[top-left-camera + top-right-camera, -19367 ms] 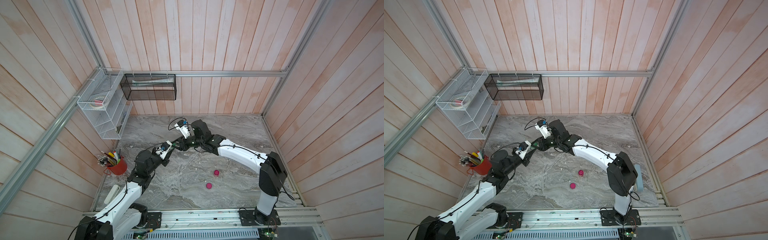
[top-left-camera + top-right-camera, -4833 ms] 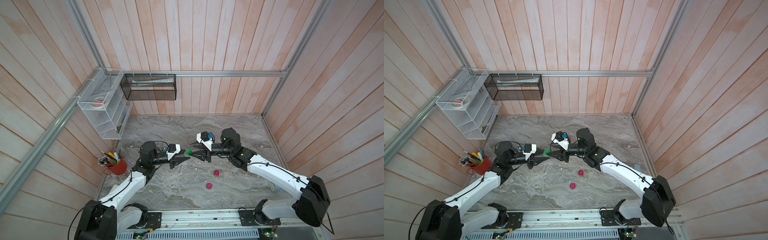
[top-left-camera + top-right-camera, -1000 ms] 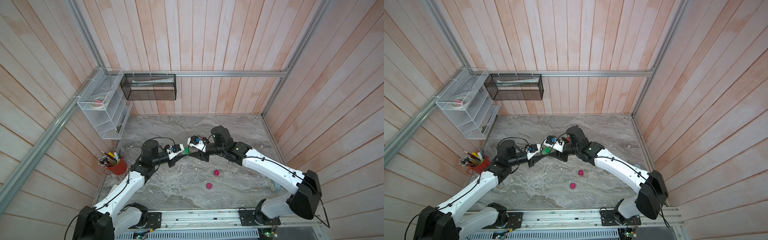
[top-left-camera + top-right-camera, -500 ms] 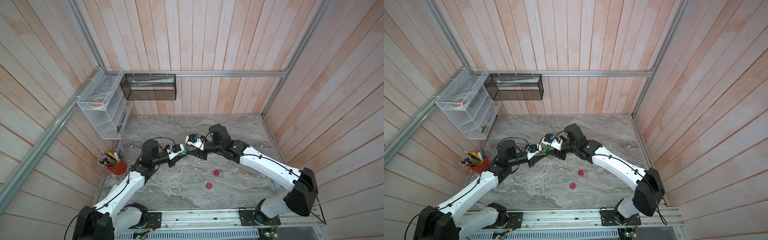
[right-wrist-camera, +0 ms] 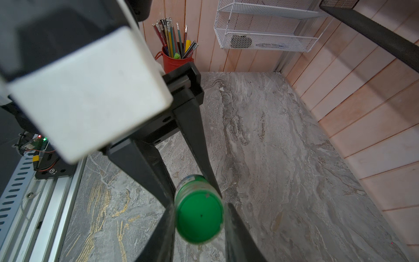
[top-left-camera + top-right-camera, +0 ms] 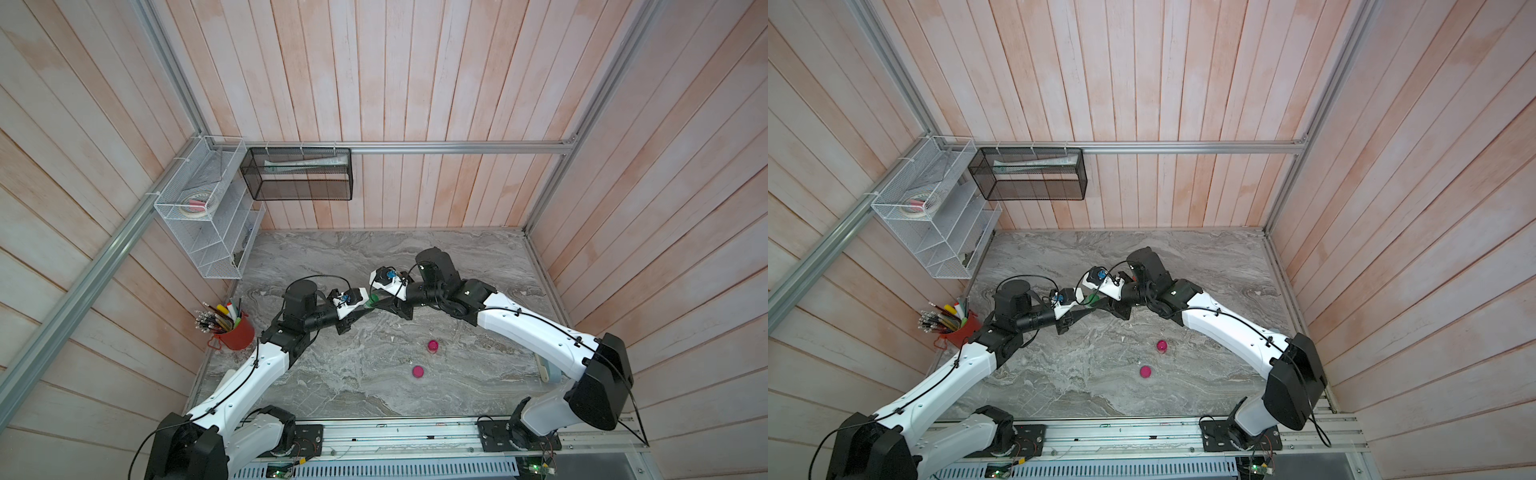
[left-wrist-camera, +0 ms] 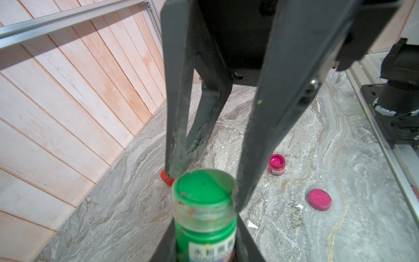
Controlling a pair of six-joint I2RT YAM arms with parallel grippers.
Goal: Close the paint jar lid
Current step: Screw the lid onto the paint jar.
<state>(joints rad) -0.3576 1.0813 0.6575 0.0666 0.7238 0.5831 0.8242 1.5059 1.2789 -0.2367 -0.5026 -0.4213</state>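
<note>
Now, left gripper (image 7: 205, 247): clamped on the body of the green paint jar (image 7: 201, 236); its two dark fingers (image 7: 246, 242) press either side of the jar at the bottom centre of the left wrist frame.
Right gripper (image 5: 199, 211): closed around the green lid (image 5: 199, 217). One finger touches the lid's rim from the upper left of the left wrist frame, and the other meets its right edge.
Lid: seated on the jar's neck, flat top facing the right gripper. A paint-smeared clear band shows just under it.
Jar position: held off the marble tabletop (image 6: 332, 374) between the two grippers, near the middle of both top views, where only a small green patch shows.
Arms: meeting tip to tip, the left reaching in from the lower left of the frame, the right from the lower right.
Pink jar (image 6: 433, 345): open, upright on the tabletop, lower right of centre, well apart from the grippers.
Pink lid (image 6: 418, 371): flat on the tabletop, near the pink jar but not touching it.
Red cup (image 6: 235, 332): full of pencils and pens, at the tabletop's left edge.
White wire rack (image 6: 208, 232): on the left wall, upper left.
Black mesh basket (image 6: 299, 174): on the back wall, beside the rack.
</note>
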